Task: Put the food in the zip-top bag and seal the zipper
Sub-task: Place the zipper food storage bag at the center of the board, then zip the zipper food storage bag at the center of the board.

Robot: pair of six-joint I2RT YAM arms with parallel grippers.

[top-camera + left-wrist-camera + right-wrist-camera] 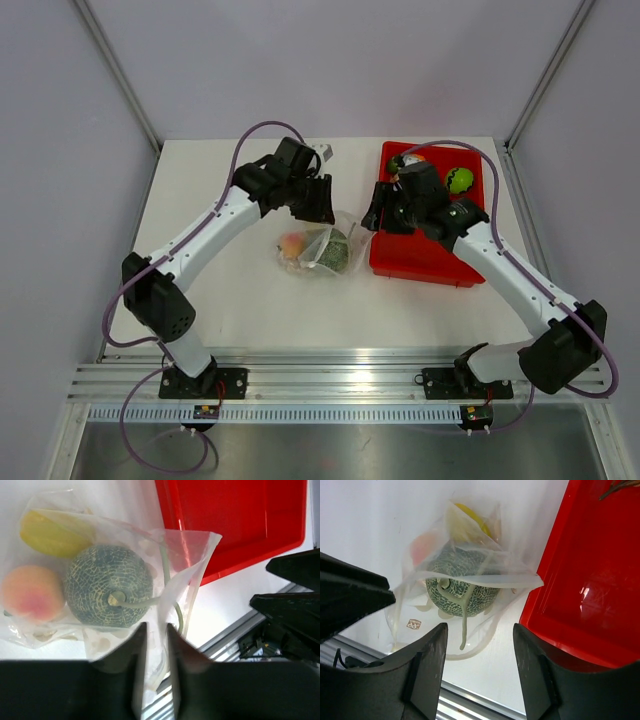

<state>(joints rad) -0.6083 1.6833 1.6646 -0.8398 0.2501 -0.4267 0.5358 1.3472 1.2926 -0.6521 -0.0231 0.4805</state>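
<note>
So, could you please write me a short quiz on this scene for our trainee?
1. True or false: the melon lies inside the bag.
2. Which of these lies in the tray? A a banana; B an apple; C a carrot.
3. How many fruits show inside the bag?
Key: 1 true; 2 B; 3 three.

White arms (210,228), black joints (160,305), purple cables (265,124).
</note>
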